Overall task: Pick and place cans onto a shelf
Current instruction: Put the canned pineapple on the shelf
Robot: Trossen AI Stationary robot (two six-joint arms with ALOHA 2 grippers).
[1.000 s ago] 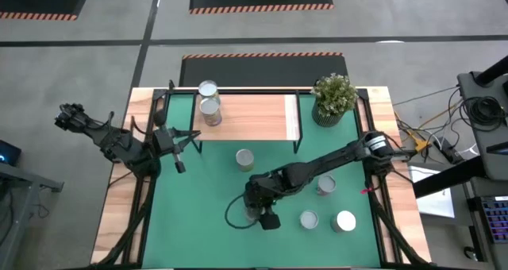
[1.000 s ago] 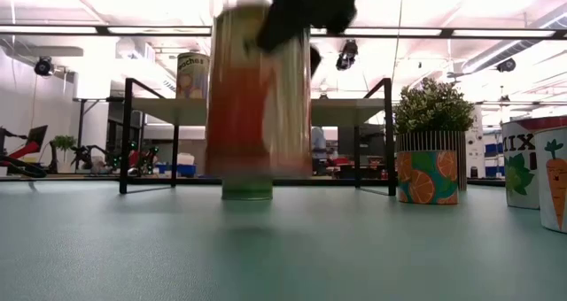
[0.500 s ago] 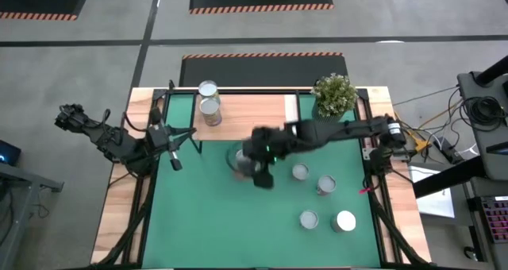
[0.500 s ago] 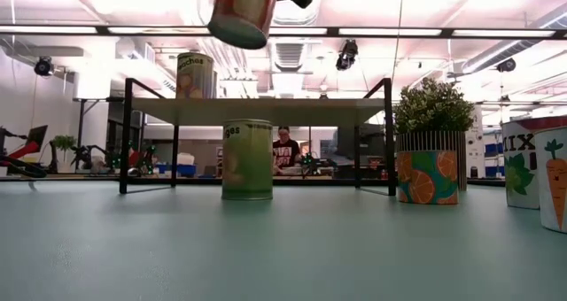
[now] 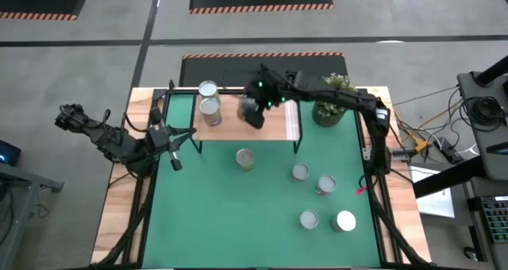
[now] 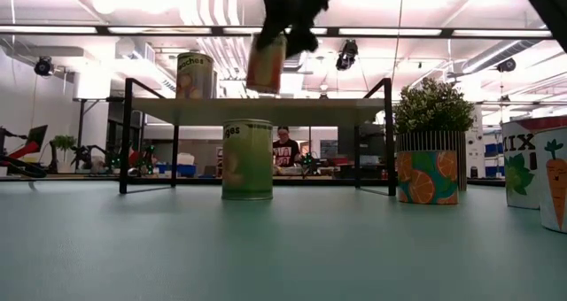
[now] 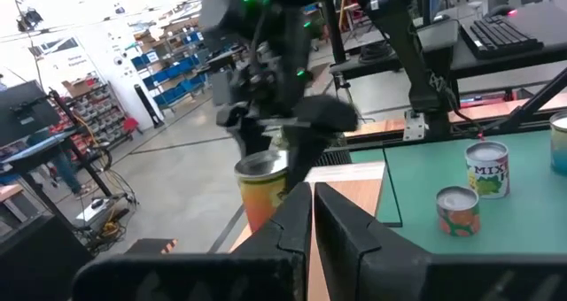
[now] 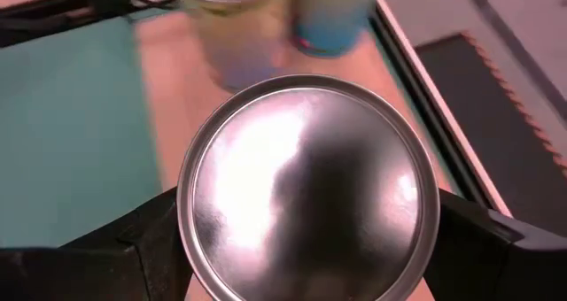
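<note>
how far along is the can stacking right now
Done: two cans stand on the shelf at its left end. In hand: the right gripper holds an orange can in the air above the shelf. Left: five cans on the green mat. The left gripper waits at the mat's left edge.

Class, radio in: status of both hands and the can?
Right hand shut on can, above shelf. Left hand shut, waiting at table's left edge. Two cans already shelved nearby.

Right arm: extended across the table's far side, wrist raised | right gripper [image 5: 254, 111]: fingers clamped on a can [image 6: 266, 64], held aloft | left arm: folded at the table's left edge | left gripper [image 5: 176, 147]: fingers [image 7: 288, 226] closed together, empty
</note>
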